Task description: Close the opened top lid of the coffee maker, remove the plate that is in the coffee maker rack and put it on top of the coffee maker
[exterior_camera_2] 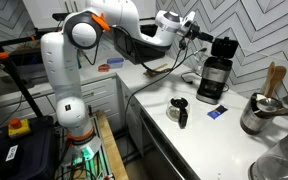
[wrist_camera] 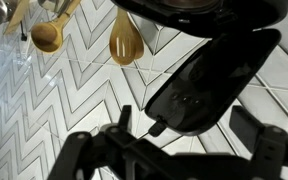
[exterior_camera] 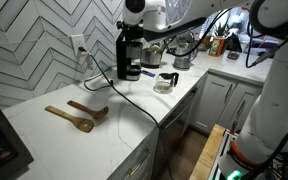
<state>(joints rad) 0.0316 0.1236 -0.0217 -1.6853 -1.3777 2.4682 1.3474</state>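
Gripper (wrist_camera: 170, 152) fingers (wrist_camera: 76, 155) low in wrist view, spread wide, nothing btwn them. Just past them the top lid (wrist_camera: 209, 85), black flap, tilted up, not shut yet. In both exterior views I hover over the coffee maker (exterior_camera: 130, 56) (exterior_camera_2: 215, 80) by the tiled wall (exterior_camera: 44, 40); glass carafe (exterior_camera: 166, 82) stands near it.

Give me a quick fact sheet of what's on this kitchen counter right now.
machine: black coffee maker on white counter
top lid: raised, not closed
gripper: open, empty, up by the lid
carafe: on the counter beside the machine
wooden spoons: lying on the counter
plate: too small to make out
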